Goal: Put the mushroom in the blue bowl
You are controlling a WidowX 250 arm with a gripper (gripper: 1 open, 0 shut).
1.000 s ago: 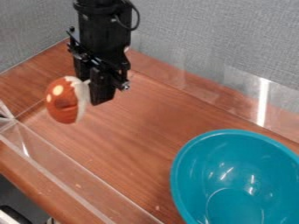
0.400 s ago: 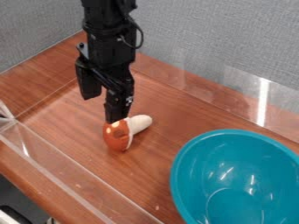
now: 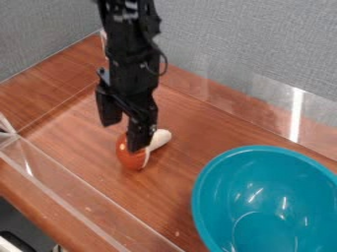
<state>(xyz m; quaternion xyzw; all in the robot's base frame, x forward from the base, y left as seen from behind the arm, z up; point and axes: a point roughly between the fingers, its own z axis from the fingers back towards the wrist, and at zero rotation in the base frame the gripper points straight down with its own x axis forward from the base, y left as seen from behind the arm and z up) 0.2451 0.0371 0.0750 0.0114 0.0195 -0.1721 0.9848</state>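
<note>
Item: mushroom (image 3: 134,155). Lying on its side on the wooden surface (image 3: 198,118), red cap toward the near edge, cream stem pointing up-right. It has not shifted since the previous view: it rests nearer the middle, well apart from the blue bowl (image 3: 270,202) at lower right. The bowl holds nothing.

Item: gripper (image 3: 124,120). Pointing straight down, fingers released and spread wide, as they were in the previous view. It has come down over the mushroom since the previous view; one finger (image 3: 140,131) stands directly in front of the cap.

Reading: we judge this the approach to a grasp, with pick-up, carry and drop all remaining.

Hidden or unclear: the front finger covers part of the cap, so we cannot tell whether the fingers truly straddle the mushroom or merely touch it; possibly they stand slightly to its left. The bowl's right and lower rim is cut off. A clear plastic wall (image 3: 79,202) crosses the lower left.
</note>
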